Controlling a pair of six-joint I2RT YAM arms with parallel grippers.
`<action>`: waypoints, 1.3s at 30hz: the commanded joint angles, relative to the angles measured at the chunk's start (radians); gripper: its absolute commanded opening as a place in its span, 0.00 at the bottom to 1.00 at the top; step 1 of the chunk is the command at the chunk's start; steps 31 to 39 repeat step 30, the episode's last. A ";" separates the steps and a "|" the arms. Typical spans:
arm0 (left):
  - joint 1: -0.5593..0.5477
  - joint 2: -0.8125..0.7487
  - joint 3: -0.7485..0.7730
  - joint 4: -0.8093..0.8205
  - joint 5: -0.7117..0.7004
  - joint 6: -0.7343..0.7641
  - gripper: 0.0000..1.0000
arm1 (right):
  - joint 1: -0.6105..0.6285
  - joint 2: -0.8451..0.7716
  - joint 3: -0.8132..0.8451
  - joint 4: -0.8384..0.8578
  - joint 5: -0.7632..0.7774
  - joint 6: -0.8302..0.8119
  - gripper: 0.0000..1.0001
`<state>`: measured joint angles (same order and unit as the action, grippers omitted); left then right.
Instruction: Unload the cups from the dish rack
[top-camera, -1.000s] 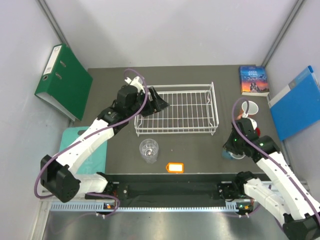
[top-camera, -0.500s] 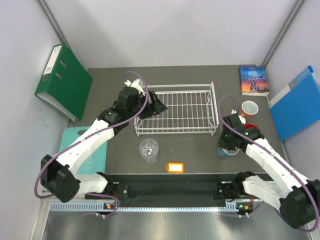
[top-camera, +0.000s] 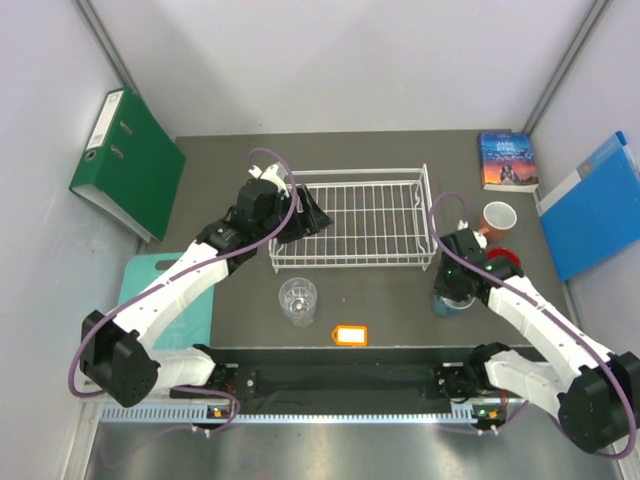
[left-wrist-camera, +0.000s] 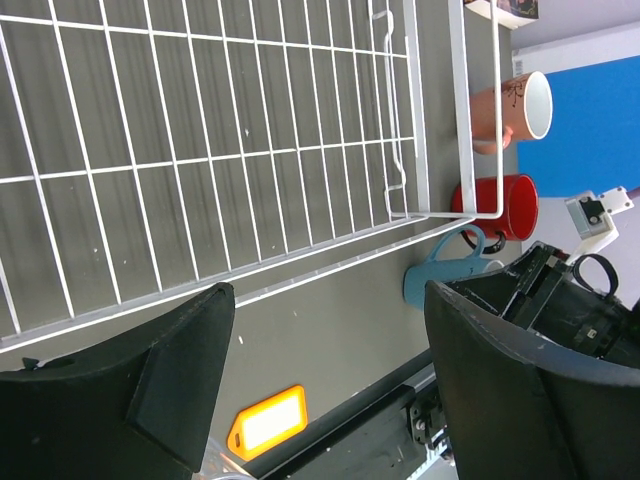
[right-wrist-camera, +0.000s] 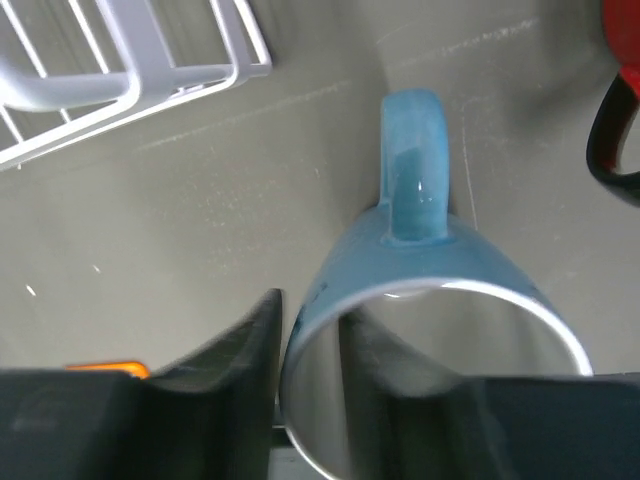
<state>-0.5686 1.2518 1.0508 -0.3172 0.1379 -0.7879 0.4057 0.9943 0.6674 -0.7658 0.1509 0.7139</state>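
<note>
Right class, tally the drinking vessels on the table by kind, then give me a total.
Mugs: 3, namely the salmon-pink mug, red mug and light blue mug
Glass tumblers: 1, the glass tumbler
Total: 4

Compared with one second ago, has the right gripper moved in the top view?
Yes. The right gripper has shifted left, closer to the right end of the white wire dish rack, which stayed in place.
</note>
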 joint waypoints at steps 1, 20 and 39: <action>-0.004 -0.023 -0.006 0.039 0.005 0.022 0.82 | 0.012 -0.046 0.041 0.025 0.021 -0.028 0.34; -0.005 0.038 0.140 -0.196 -0.199 0.191 0.87 | 0.039 -0.158 0.569 -0.143 0.045 -0.105 0.98; -0.005 -0.005 0.172 -0.388 -0.377 0.311 0.87 | 0.039 -0.137 0.684 -0.001 0.147 -0.270 1.00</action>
